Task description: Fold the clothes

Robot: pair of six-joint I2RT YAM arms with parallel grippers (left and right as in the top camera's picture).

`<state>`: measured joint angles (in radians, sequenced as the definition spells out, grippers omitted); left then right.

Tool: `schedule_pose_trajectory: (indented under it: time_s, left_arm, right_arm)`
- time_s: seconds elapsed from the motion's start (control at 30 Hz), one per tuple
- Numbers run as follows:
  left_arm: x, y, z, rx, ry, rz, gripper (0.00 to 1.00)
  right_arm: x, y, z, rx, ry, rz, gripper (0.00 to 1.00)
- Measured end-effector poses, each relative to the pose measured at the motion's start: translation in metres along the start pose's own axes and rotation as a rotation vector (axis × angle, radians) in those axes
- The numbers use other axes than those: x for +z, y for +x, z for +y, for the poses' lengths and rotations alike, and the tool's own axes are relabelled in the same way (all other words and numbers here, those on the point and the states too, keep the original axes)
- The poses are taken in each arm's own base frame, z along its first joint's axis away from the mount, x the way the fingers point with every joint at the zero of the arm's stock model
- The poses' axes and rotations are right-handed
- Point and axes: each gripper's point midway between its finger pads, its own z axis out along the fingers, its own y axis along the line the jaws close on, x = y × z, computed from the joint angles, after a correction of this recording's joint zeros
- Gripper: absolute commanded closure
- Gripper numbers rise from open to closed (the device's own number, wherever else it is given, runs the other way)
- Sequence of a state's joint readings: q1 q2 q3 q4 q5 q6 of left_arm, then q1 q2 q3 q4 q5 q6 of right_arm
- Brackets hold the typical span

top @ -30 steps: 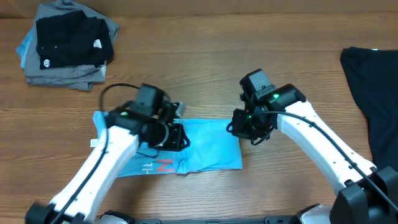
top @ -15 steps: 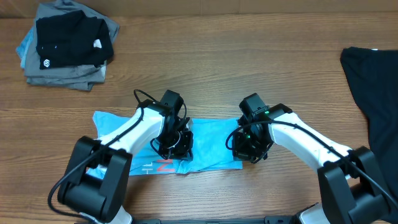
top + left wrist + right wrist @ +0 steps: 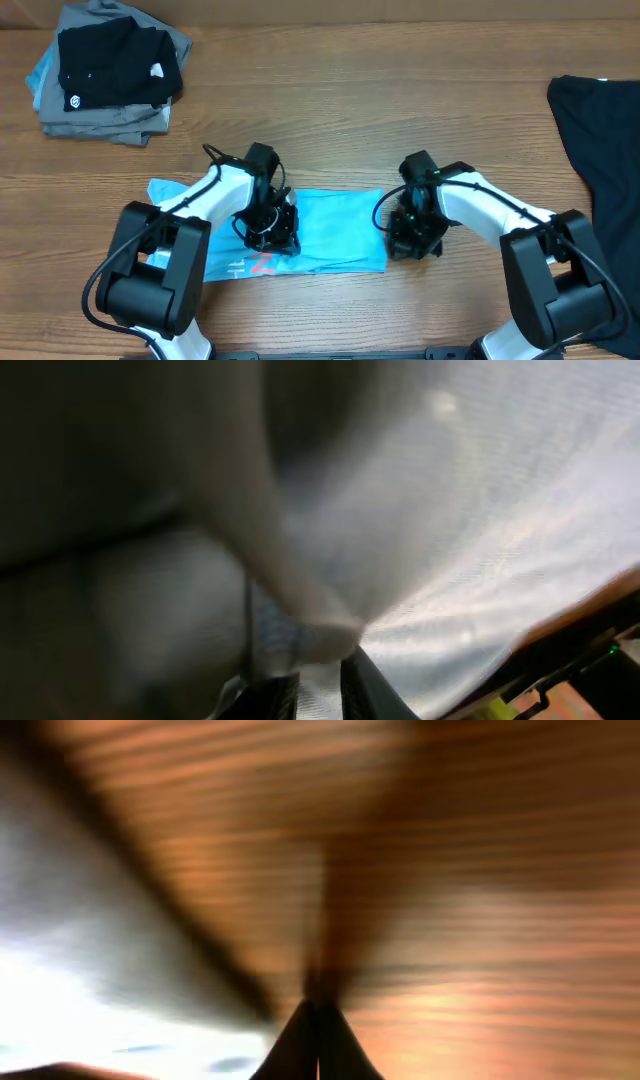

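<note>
The light blue T-shirt (image 3: pixel 335 225) lies as a long flat strip across the near middle of the wooden surface (image 3: pixel 400 120), its red-orange mark (image 3: pixel 264 265) near the front edge. The left claw (image 3: pixel 272 228) is down on the strip left of its middle; in the blurred wrist view a ridge of pale cloth runs into its tips, but it is part open, not clamped on the shirt. The right claw (image 3: pixel 412 240) is pressed together with nothing in it, over bare wood just beside the shirt's right end. A black shirt (image 3: pixel 115 62) tops grey garments (image 3: pixel 100 120) at far left, and a black garment (image 3: pixel 600 150) drapes the right edge.
</note>
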<state>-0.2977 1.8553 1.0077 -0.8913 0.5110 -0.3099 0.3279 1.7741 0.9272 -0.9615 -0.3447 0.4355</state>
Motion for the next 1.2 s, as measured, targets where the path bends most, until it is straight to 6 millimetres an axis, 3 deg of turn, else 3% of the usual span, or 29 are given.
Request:
schedule_pose_trajectory:
  time_s: [0.27,0.4,0.47,0.53,0.63,0.7,0.8,0.83,1.0,1.2]
  left_arm:
    - [-0.010,-0.008,0.009,-0.007,0.019,-0.024,0.65]
    - [-0.016,-0.010,0.005,0.036,0.024,-0.049,0.44]
    - [-0.023,-0.011,0.001,0.061,0.031,-0.077,0.43]
    - [-0.034,-0.012,-0.005,0.083,0.041,-0.116,0.43]
    - [-0.055,-0.010,-0.019,0.135,0.068,-0.192,0.39]
    - [-0.070,-0.008,-0.030,0.190,0.098,-0.244,0.29]
    - [-0.093,-0.004,-0.043,0.248,0.127,-0.322,0.00]
    - [-0.098,-0.002,-0.045,0.254,0.128,-0.343,0.00]
    - [-0.117,-0.005,-0.037,0.164,0.077,-0.433,0.00]
    - [-0.122,-0.013,-0.019,0.064,0.024,-0.469,0.00]
  right_arm:
    - [-0.008,-0.006,-0.026,0.105,0.038,-0.004,0.96]
    - [-0.013,-0.002,-0.034,0.117,0.083,-0.006,0.96]
    - [-0.020,0.002,-0.035,0.120,0.090,-0.009,0.96]
    - [-0.033,-0.001,-0.025,0.091,0.054,-0.044,0.96]
    - [-0.061,-0.010,0.010,-0.035,-0.099,-0.121,0.96]
    - [-0.082,-0.014,0.037,-0.126,-0.214,-0.169,0.96]
    - [-0.105,-0.021,0.069,-0.246,-0.346,-0.237,0.91]
    - [-0.107,-0.021,0.074,-0.267,-0.364,-0.242,0.89]
    - [-0.095,-0.015,0.092,-0.350,-0.373,-0.219,0.89]
    - [-0.047,-0.016,0.093,-0.413,-0.261,-0.135,0.92]
